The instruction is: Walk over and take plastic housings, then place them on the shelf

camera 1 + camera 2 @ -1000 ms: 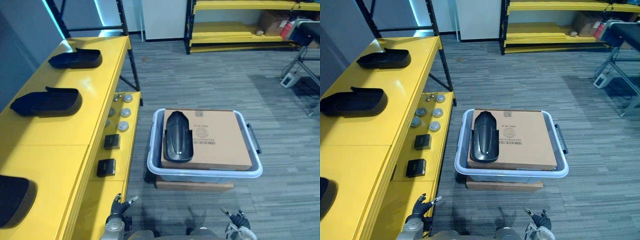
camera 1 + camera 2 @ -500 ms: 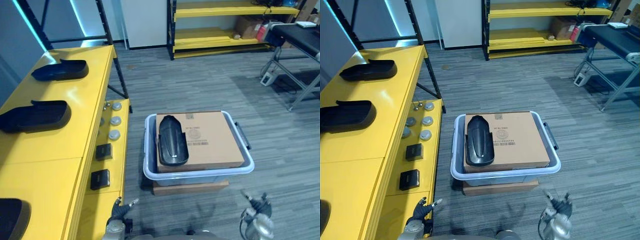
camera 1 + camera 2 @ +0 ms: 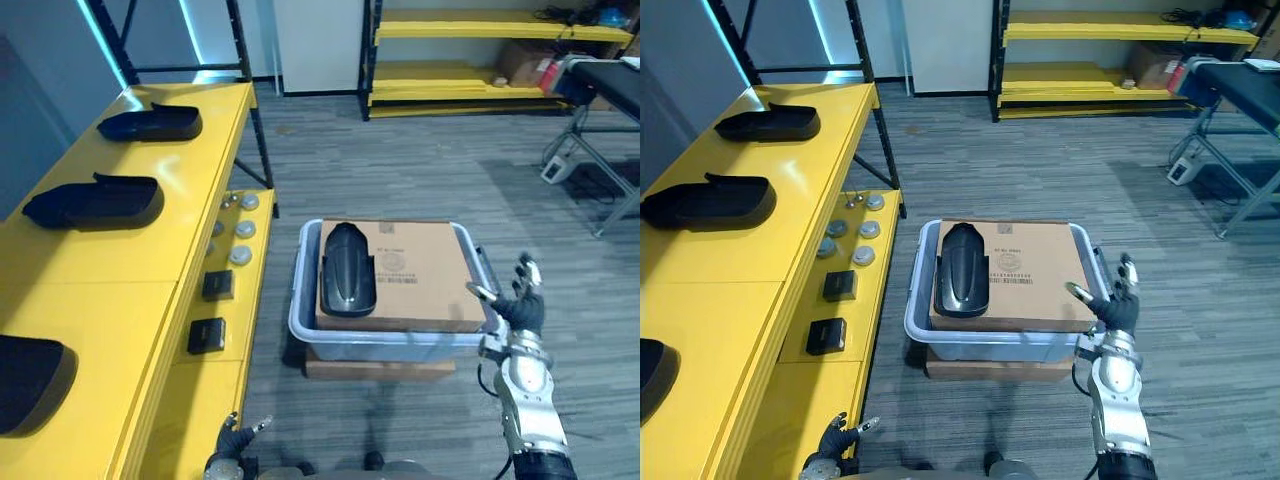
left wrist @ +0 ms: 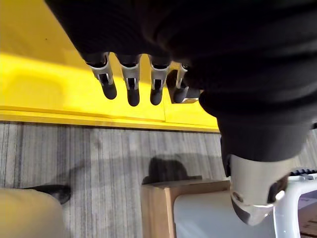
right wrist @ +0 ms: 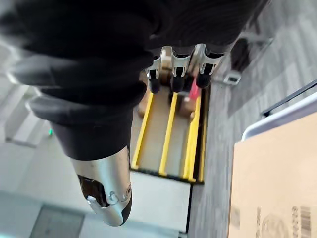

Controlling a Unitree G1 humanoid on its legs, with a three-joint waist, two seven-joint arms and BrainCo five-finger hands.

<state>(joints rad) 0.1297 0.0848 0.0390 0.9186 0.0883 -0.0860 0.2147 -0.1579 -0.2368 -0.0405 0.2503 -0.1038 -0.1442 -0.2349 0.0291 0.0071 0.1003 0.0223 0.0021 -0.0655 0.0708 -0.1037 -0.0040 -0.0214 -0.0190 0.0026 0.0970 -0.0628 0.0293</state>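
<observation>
On the left we see a long yellow shelf [image 3: 150, 270]. Its top board carries a black plastic housing [image 3: 150, 123] near the far edge, a second housing [image 3: 95, 203] at mid-length and a third housing [image 3: 30, 370] at the near left edge, all well apart. The shelf's lower ledge [image 3: 255, 300] holds round silver discs [image 3: 240, 228] and two small black boxes [image 3: 217, 284]. Our left robot hand [image 3: 235, 440] hangs low by that ledge's near end, its fingers [image 4: 131, 89] straight, relaxed and empty.

In the middle, a pale grey plastic bin [image 3: 390, 347] sits on a flat brown carton [image 3: 380, 368] on the floor. It holds a brown cardboard box [image 3: 425, 285], and a fourth black housing [image 3: 347, 270] lies along that box's left edge, untouched.

Our right robot hand [image 3: 520, 305] stands upright just beside the bin's right rim, fingers spread, holding nothing. Bare box top lies between it and the fourth housing. Yellow racks [image 3: 470, 60] line the far wall.
</observation>
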